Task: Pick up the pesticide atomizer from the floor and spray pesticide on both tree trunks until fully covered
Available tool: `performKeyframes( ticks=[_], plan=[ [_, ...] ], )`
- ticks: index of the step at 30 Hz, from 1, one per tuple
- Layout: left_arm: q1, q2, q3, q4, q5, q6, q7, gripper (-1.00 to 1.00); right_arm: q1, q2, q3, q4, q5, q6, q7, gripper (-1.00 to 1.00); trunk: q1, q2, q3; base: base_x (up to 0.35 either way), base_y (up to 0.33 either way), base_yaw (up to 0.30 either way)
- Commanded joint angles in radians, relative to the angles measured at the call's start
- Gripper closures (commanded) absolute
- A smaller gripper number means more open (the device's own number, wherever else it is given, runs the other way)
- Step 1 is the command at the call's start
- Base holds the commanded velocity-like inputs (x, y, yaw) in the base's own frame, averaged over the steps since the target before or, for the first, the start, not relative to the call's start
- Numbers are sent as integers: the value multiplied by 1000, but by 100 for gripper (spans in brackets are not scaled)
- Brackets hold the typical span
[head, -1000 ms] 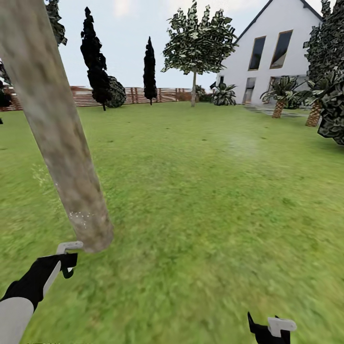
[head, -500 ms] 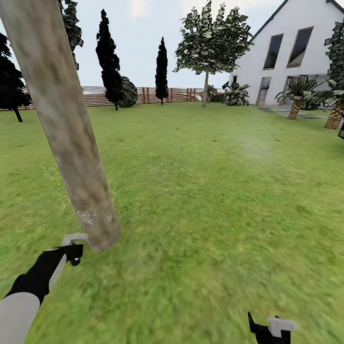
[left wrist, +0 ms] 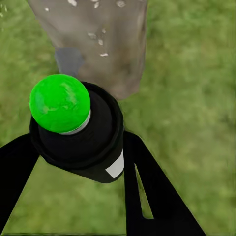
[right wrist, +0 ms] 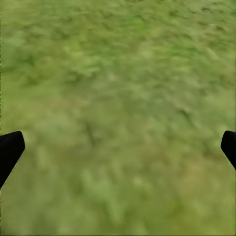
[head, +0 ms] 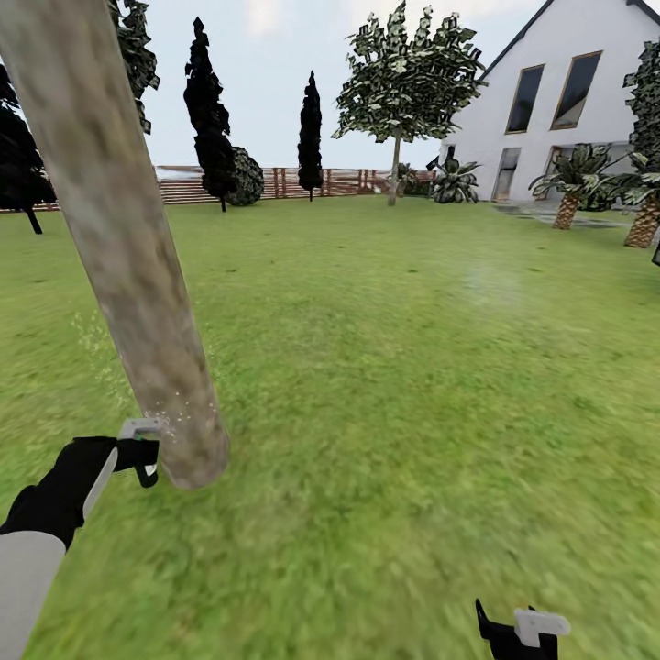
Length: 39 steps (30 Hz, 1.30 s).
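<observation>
left gripper (left wrist: 73, 147) clenched on pesticide atomizer (left wrist: 73, 128) beside speckled tree trunk (head: 137, 275); right gripper (right wrist: 118, 147) spread over grass

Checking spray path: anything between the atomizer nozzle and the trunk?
Only white pesticide specks; the atomizer in the left gripper faces the tree trunk, per left wrist view.

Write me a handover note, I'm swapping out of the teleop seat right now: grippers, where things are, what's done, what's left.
Left gripper: shut on the sprayer, green cap toward the near tree trunk, close to its base.
Right gripper: open, nothing in it, low over the grass.
Done: sprayer picked up; white specks show only low on the trunk.
Left: cover the rest of this trunk, then the second tree, which I can't identify here.
</observation>
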<state>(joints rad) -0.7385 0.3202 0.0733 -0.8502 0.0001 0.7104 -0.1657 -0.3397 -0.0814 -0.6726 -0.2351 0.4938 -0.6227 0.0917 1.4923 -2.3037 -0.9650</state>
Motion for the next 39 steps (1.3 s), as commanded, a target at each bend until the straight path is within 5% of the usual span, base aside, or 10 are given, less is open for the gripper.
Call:
performKeyframes(
  ticks=[1,5,10,15,19,22,25,28,39],
  plan=[
    [0,5,5,-3,4,21,-5,100,-1,0,-8,0,0,-4,10,-100,0,0,-1,331,101,0],
    [10,24,2,-5,1,30,-6,100,-1,0,-8,0,0,-3,10,-100,0,0,-1,158,46,0],
    [2,-11,-24,-61,8,51,-39,100,-1,0,-8,0,0,-3,10,-100,0,0,-1,5,1,0],
    [14,104,-20,-53,-1,53,-115,100,-1,0,-8,0,0,-3,10,-100,0,0,-1,0,0,0],
    [7,106,-29,-69,4,62,-123,100,-1,0,-8,0,0,-3,10,-100,0,0,-1,0,0,0],
    [-8,100,-29,-171,10,225,-124,100,-1,0,-8,0,0,-3,10,-100,0,0,-1,0,0,0],
    [-54,112,-20,-244,8,295,-125,100,-1,0,-8,0,0,-3,10,-100,0,0,-1,0,0,0],
    [-72,156,1,-246,9,297,-126,100,-1,0,-8,0,0,-3,10,-100,0,0,-1,0,0,0],
    [-67,158,0,-300,9,303,-124,100,-1,2,-8,0,0,-3,10,-100,0,0,-1,70,-188,122]
  ],
)
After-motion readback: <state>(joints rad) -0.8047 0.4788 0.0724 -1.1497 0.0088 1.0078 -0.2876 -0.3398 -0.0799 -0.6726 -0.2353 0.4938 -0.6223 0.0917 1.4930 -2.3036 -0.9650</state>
